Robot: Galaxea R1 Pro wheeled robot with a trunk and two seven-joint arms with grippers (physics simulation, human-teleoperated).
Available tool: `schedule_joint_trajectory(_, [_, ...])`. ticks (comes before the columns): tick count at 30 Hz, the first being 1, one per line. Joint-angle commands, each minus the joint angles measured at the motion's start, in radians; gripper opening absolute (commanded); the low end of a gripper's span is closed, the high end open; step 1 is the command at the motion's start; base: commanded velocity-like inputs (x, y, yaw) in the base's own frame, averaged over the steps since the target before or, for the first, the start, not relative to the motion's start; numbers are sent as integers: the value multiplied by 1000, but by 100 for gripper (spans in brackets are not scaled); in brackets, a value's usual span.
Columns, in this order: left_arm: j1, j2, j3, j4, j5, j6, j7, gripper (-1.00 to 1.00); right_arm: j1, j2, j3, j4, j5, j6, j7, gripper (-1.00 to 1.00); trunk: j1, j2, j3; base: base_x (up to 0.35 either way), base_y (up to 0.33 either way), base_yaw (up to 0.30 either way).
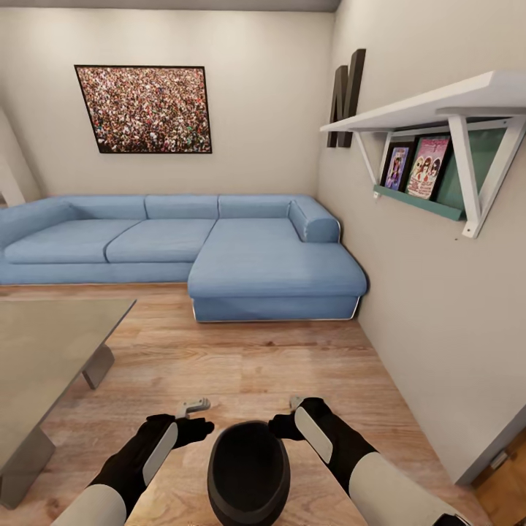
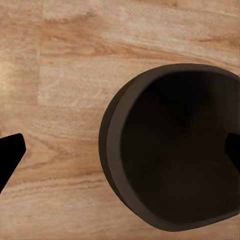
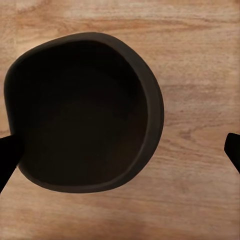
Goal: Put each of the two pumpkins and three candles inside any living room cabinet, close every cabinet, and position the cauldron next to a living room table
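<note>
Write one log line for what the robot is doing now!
cauldron: between both claws, above wood floor | left claw: open | right claw: open | table: at left

We've got a light wood plank floor (image 1: 241, 365) carrying everything here. The black cauldron (image 1: 248, 471) sits right on it, mouth up. Left of the cauldron stands the grey glossy coffee table (image 1: 44, 351) on its legs, and beyond the cauldron the blue corner sofa (image 1: 219, 248) rests against the walls.

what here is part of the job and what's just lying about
Job:
cauldron
coffee table
left gripper
right gripper

Lying about:
blue sofa
crowd picture
wall shelf
two framed pictures
</note>
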Motion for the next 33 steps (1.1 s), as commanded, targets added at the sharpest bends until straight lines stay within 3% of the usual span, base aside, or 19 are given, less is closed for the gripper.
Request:
schedule_joint_trajectory(1, [0, 1, -6, -1, 11, 3, 8, 100, -1, -1, 5, -1, -10, 1, -10, 100, 4, -8, -4, 0, 0, 0])
schedule_joint_trajectory(11, [-1, -4, -5, 9, 15, 3, -1, 100, -1, -2, 3, -3, -10, -4, -7, 100, 42, -78, -36, 0, 0, 0])
schedule_joint_trajectory(20, [0, -31, -5, 12, 14, 0, -2, 100, -1, -2, 3, -2, -10, -10, -10, 100, 77, -141, -64, 0, 0, 0])
schedule_joint_trajectory(29, [0, -38, -5, 13, 17, -7, -3, 100, -1, -2, 3, -3, -5, -11, -12, 100, 111, -204, -92, 0, 0, 0])
schedule_joint_trajectory(33, [0, -57, -5, 13, 15, -9, -3, 100, -1, -2, 3, -2, -1, -13, -13, 100, 126, -232, -104, 0, 0, 0])
